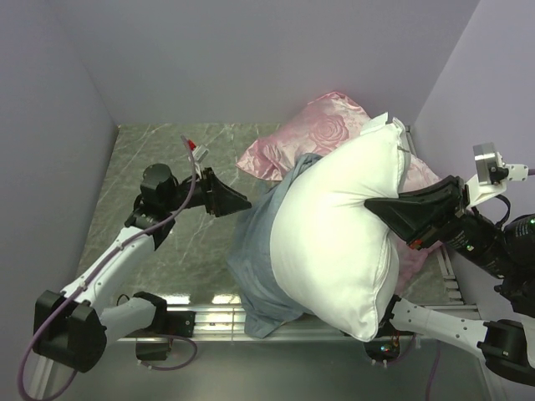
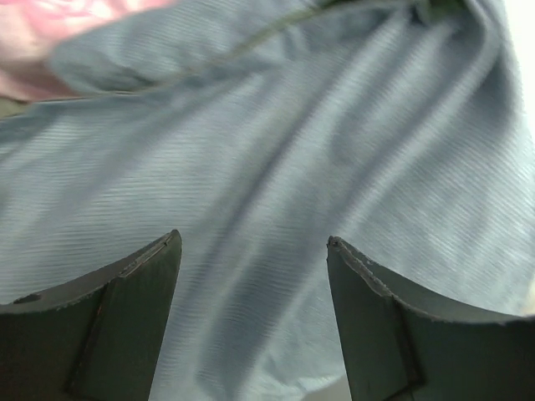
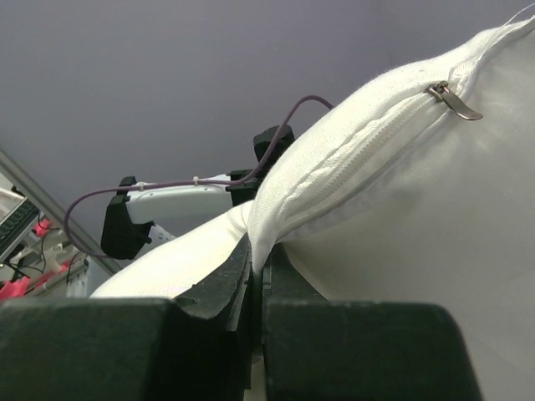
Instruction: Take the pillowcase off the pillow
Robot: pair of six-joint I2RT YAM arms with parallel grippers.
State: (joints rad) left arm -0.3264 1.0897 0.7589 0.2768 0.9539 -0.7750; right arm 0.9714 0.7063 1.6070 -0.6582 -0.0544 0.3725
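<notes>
From the overhead camera, the plump white rectangular pillow [image 1: 343,234] is held up on a slant over the right half of the grey-green marble-patterned table [image 1: 159,242]. Its whole visible face is bare. The crumpled grey-blue cloth pillowcase [image 1: 255,251] lies heaped along the pillow's left flank and runs beneath it toward the near edge. Whether any of the pillow sits inside it cannot be told from here. A shiny pink rose-patterned satin pillow [image 1: 309,134] lies behind both, against the back wall. The right gripper [image 1: 372,205] reaches in from the right, its dark fingers closed on the pillow's right edge. The left gripper [image 1: 242,200] points at the pillowcase's left side, with its tip just beside the cloth.

In the left wrist camera, the left gripper [image 2: 251,242] has its two dark fingers [image 2: 125,317] spread wide with nothing between them. Folds of the ribbed grey-blue pillowcase [image 2: 292,125] fill the view beyond them. A strip of the pink satin pillow [image 2: 50,25] shows at the upper left.

In the right wrist camera, the right gripper [image 3: 257,263] has its jaws pressed together, pinching the pillow [image 3: 435,209] at its stitched edge seam. A small metal zip pull [image 3: 456,98] hangs on that seam at the upper right. The white left arm [image 3: 175,200], with its purple cable [image 3: 276,125], shows behind.
</notes>
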